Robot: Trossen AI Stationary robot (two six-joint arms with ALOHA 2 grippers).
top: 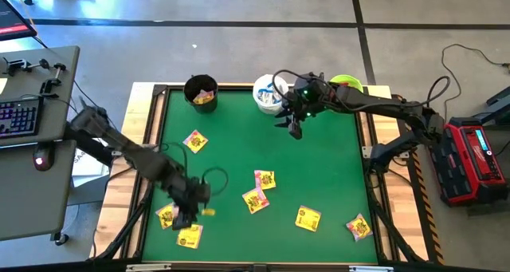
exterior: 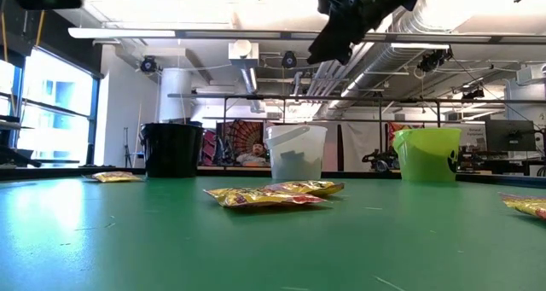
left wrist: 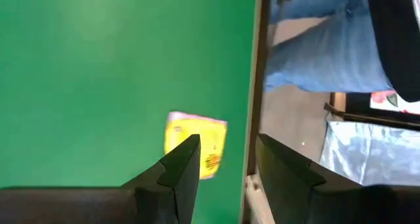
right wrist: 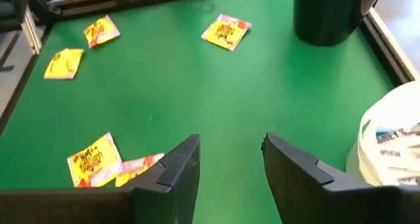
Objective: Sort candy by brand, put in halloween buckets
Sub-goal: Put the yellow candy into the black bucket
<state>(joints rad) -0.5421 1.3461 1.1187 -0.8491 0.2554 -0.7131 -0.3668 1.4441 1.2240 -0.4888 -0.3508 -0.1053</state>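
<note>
**Inspection: both hands empty, yellow packets still loose on the desk**

Landmark used: the black bucket [top: 201, 91], standing at the far edge of the green desk [top: 239, 144], with yellow packets already inside.

Left hand [top: 186, 219]: well toward the near side from the black bucket, at the near-left corner. Its fingers stand apart with nothing between them. A yellow candy packet [left wrist: 195, 144] lies flat just ahead of the fingertips, close to the desk's edge rail. A second yellow packet [top: 190, 237] lies nearer the front edge.

Right hand [top: 296, 128]: to the right of the black bucket, just in front of the white bucket [top: 268, 94], raised off the desk. Fingers parted, holding nothing. The lime green bucket [top: 347, 84] stands further right again.

Other yellow packets lie scattered across the desk, well apart from the black bucket.

Judgement on the step in hand: the left hand appears to be lining up a pickup. To do it well, it should centre the fingers over the packet, come down squarely, and pinch an edge, since a flat wrapper near the rail could slide away.
</note>
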